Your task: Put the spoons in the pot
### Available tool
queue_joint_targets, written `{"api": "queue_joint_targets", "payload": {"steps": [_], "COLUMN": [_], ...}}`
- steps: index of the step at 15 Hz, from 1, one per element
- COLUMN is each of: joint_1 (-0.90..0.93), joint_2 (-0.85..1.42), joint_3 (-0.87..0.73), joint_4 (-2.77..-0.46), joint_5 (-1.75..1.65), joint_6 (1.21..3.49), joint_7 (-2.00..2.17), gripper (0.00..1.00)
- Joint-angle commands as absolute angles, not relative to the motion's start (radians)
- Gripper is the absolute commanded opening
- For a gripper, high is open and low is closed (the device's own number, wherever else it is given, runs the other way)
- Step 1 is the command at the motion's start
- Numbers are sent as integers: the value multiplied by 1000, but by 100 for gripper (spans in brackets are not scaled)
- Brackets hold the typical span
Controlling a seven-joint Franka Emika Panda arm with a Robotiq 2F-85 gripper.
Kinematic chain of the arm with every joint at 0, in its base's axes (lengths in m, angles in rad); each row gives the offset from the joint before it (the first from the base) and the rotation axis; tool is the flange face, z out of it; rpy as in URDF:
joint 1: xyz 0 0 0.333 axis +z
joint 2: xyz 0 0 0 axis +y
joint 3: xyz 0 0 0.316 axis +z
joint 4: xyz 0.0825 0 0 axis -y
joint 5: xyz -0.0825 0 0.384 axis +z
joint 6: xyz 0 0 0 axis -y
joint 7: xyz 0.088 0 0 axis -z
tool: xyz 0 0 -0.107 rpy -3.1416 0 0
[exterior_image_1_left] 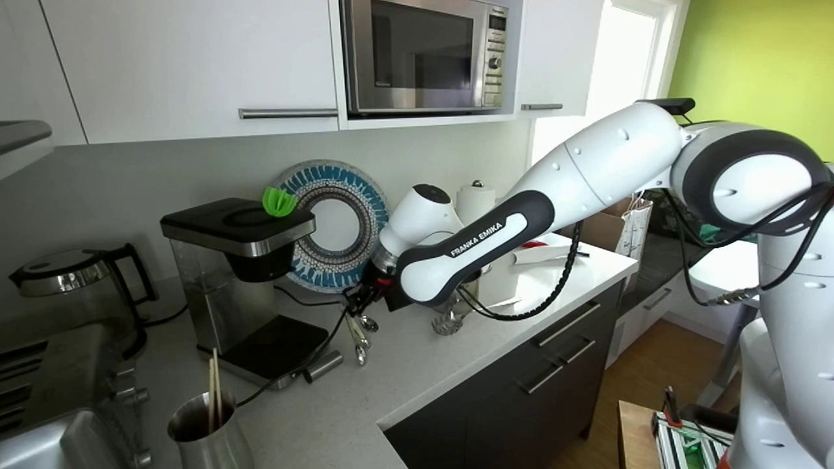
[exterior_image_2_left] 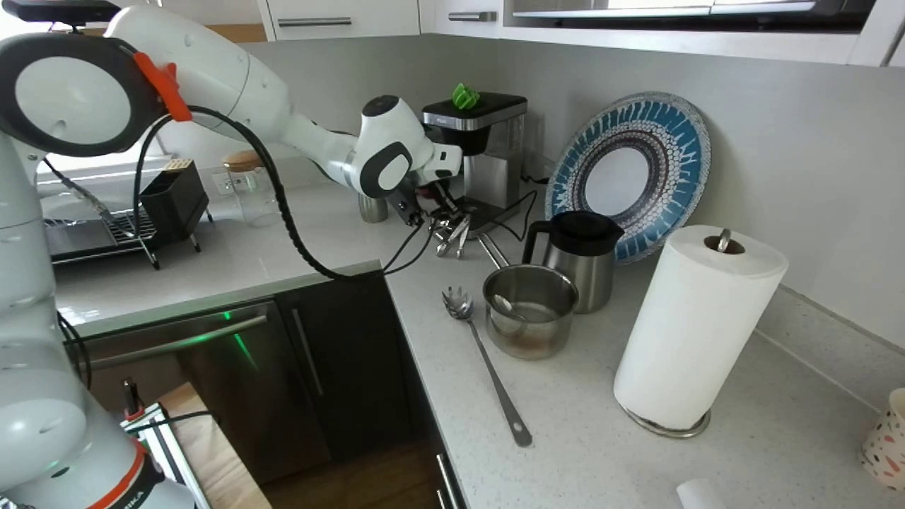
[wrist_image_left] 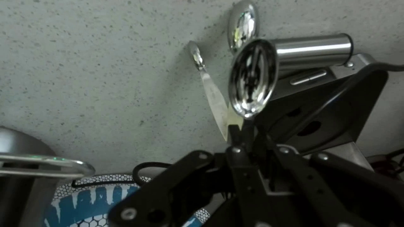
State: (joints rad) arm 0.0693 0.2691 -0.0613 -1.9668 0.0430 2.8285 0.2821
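Note:
My gripper (wrist_image_left: pixel 247 134) points down over the counter, also seen in both exterior views (exterior_image_1_left: pixel 361 303) (exterior_image_2_left: pixel 445 205). Its fingertips are close together on the dark neck of a spoon, whose shiny bowl (wrist_image_left: pixel 252 78) sticks out beyond them. A second spoon bowl (wrist_image_left: pixel 243 23) lies behind it. A smaller spoon with a flat handle (wrist_image_left: pixel 195 53) lies beside them. Spoons also show below the gripper in both exterior views (exterior_image_1_left: pixel 359 348) (exterior_image_2_left: pixel 459 239). The steel pot (exterior_image_2_left: pixel 530 336) stands on the counter with one spoon (exterior_image_2_left: pixel 505 305) in it. Its wire handle (wrist_image_left: pixel 85 167) shows in the wrist view.
A coffee maker (exterior_image_1_left: pixel 234 225) with a steel cylinder (exterior_image_1_left: pixel 322 367) and cable stands near the gripper. A carafe (exterior_image_2_left: pixel 583 261) stands behind the pot, a pasta fork (exterior_image_2_left: pixel 488 360) beside it. A paper roll (exterior_image_2_left: pixel 696 325) and patterned plate (exterior_image_2_left: pixel 629 173) are by the wall.

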Motion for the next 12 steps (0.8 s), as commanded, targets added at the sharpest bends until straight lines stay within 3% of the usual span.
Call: {"api": "queue_joint_targets", "payload": {"steps": [1, 12], "joint_1": [97, 30], "joint_2": [165, -81], "joint_3": [-89, -44], "joint_4": [-2074, -2326], "joint_5": [-19, 89], "joint_6": [2848, 2575], "joint_7": [320, 200], "gripper": [4, 4]}}
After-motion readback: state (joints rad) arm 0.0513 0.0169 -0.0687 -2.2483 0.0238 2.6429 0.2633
